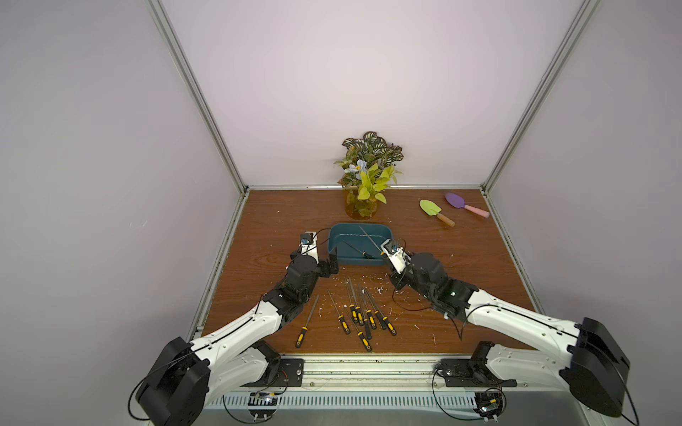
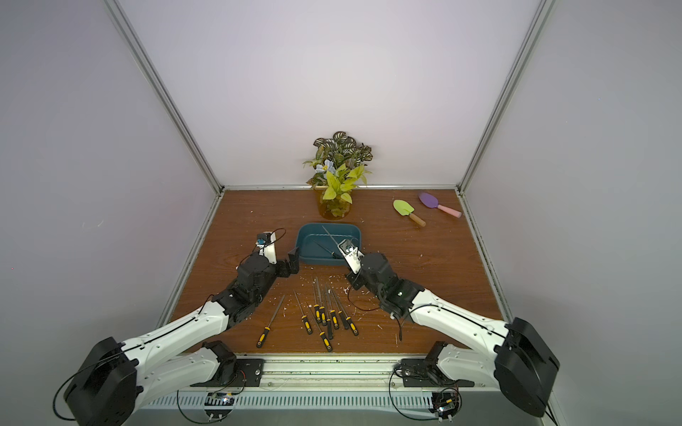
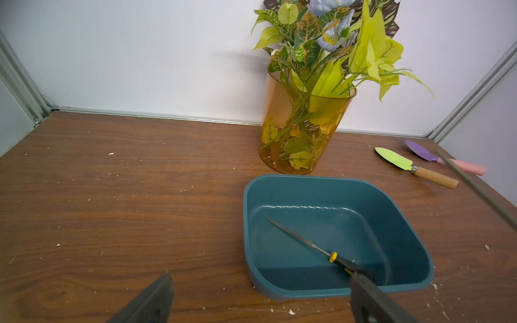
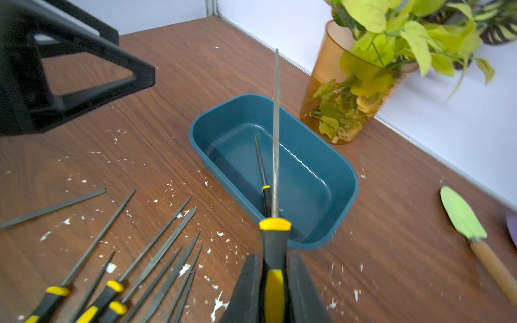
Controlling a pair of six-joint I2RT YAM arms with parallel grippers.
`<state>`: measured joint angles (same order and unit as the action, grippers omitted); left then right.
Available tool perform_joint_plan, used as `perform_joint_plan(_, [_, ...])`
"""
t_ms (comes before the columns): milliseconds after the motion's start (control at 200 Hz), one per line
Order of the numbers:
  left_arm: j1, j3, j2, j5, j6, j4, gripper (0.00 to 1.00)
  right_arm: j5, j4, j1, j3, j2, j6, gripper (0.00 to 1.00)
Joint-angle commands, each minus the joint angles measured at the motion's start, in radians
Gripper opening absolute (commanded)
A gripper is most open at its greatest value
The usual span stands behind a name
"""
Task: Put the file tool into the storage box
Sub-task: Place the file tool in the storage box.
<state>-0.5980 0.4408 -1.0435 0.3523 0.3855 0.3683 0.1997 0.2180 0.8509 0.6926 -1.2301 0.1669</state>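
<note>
File tool (image 4: 275,125), clamped by its black-and-yellow handle between the tightly closed fingers of the right gripper (image 4: 274,261), is held over the storage box (image 1: 337,245) at the centre of the frame in both top views, its blade reaching across the tub. Another file (image 1: 353,248) lies inside. The left gripper (image 3: 261,276) stands wide open and empty beside the box's left end. Loose files (image 1: 360,313) fan across the table (image 1: 461,258) below centre; an amber vase (image 1: 361,210), a green trowel (image 1: 435,212) and a purple trowel (image 1: 465,206) sit above.

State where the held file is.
In the right wrist view, the held file sits handle-first in the right gripper, blade over the storage box, above a second file inside.
</note>
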Motion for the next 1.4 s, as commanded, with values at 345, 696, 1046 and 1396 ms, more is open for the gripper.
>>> perform_joint_plan(345, [0.027, -0.024, 0.002, 0.025, 0.014, 0.032, 1.00, -0.209, 0.192, -0.148, 0.256, -0.423, 0.340, 0.00])
perform_joint_plan(696, [0.027, -0.019, -0.041, 0.034, 0.018, 0.041, 1.00, -0.155, 0.212, -0.157, 0.290, -0.553, 0.351, 0.09])
perform_joint_plan(1046, [0.026, -0.012, -0.092, 0.014, 0.033, 0.056, 1.00, -0.088, 0.171, -0.160, 0.351, -0.577, 0.254, 0.54])
perform_joint_plan(1396, [0.033, -0.007, -0.122, -0.002, 0.038, 0.061, 1.00, -0.054, 0.107, -0.157, 0.273, -0.329, -0.054, 0.64])
